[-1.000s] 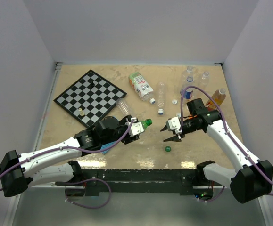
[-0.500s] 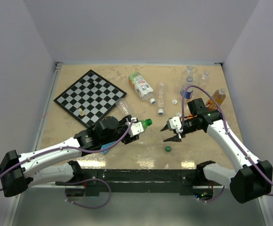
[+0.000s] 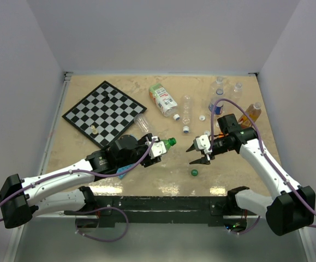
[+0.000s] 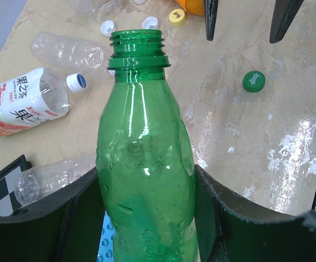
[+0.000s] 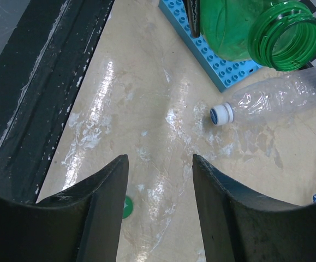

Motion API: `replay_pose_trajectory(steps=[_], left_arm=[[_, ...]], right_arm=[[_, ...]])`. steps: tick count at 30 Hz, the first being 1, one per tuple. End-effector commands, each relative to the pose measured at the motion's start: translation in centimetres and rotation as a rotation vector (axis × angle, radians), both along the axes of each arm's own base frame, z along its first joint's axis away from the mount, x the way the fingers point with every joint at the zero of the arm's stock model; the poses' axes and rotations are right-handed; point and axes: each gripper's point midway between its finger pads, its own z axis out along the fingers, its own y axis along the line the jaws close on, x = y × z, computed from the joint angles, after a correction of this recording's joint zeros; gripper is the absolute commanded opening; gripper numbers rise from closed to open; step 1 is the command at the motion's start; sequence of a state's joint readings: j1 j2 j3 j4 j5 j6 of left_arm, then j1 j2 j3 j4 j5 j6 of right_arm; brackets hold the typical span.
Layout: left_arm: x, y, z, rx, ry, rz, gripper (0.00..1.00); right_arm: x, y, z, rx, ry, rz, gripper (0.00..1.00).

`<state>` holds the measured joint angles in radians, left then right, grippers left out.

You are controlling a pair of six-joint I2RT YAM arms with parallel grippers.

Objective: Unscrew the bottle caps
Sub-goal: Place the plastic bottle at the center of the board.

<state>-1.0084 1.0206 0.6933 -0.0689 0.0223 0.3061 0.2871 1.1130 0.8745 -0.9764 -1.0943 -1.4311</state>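
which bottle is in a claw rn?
The green bottle, clamped in the left claw, neck open with no cap. The labelled bottle and the clear bottle beside it lie loose on the table.

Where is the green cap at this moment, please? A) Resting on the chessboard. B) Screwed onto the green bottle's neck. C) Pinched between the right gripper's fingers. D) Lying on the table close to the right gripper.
D: the green cap lies on the table beside the right gripper, whose open jaws hold nothing, while the green bottle in the left gripper has a bare neck.
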Motion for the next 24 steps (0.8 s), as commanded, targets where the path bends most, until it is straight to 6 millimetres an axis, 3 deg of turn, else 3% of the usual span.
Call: replay_pose_trajectory(steps=[1,24], left_arm=[[0.14,-0.53,2.08,-0.072,-0.03,-0.005,0.06],[0.01,-0.5,2.34,-0.085,-0.026,-0.005,0.06]], right_arm=[[-0.09,0.41,1.22,0.043,0.002,0.012,0.54],[-0.11,0.37,1.33,0.05,0.005,0.013,0.55]])
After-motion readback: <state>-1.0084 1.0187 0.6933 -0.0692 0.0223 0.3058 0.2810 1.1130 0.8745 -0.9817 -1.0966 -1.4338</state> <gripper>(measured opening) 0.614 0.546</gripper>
